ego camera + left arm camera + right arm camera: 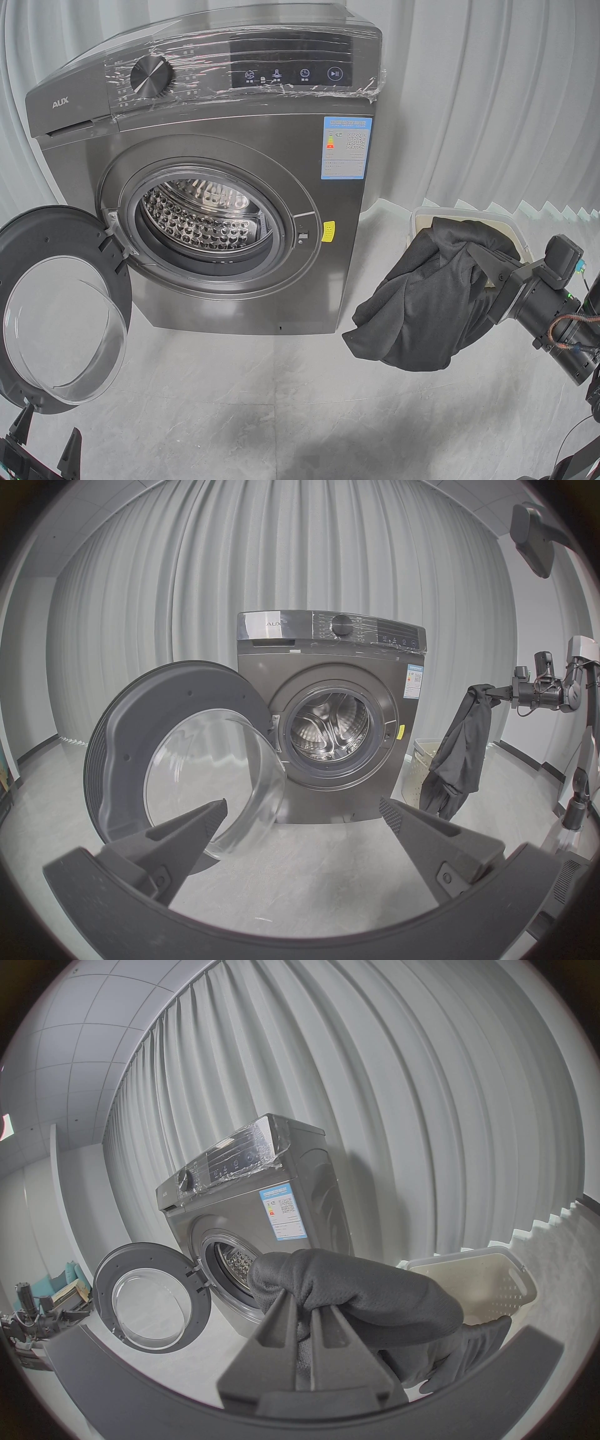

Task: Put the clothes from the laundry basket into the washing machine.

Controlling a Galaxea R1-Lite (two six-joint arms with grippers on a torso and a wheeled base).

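A grey front-loading washing machine (206, 156) stands with its round door (59, 306) swung wide to the left, baring the steel drum (200, 215). My right gripper (494, 265) is shut on a dark grey garment (425, 300), which hangs in the air to the right of the machine and in front of the cream laundry basket (465, 219). In the right wrist view the garment (356, 1297) drapes over the closed fingers (325, 1347), with the basket (481, 1282) behind. My left gripper (300, 836) stands open and raised, well above the floor in front of the open door (181, 755).
Pale curtains (487, 94) line the wall behind the machine and basket. Grey floor (250, 406) stretches bare in front of the machine. The open door juts out on the left.
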